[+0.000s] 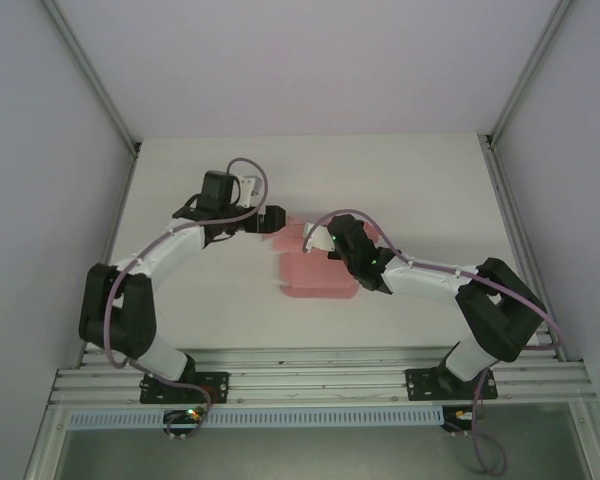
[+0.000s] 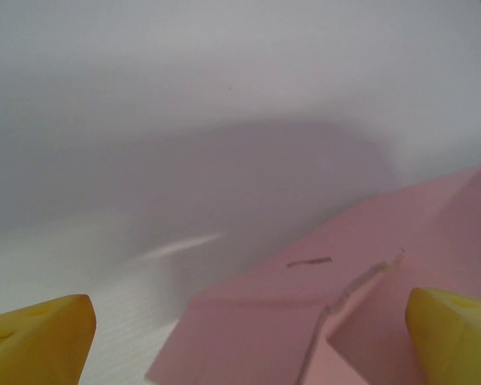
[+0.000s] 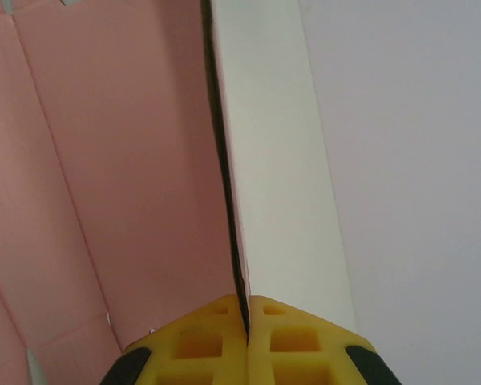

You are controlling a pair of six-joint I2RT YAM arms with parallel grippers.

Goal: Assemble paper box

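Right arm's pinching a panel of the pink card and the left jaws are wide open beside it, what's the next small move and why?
Probably ease the left gripper forward and close on the flap just ahead of it. The right gripper is shut on a panel of the paper box, while the left holds nothing, so the card is gripped on one side only.

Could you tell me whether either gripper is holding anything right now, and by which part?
The right gripper is shut on the paper box, pinching the edge of one panel. The left gripper is open, holding nothing.
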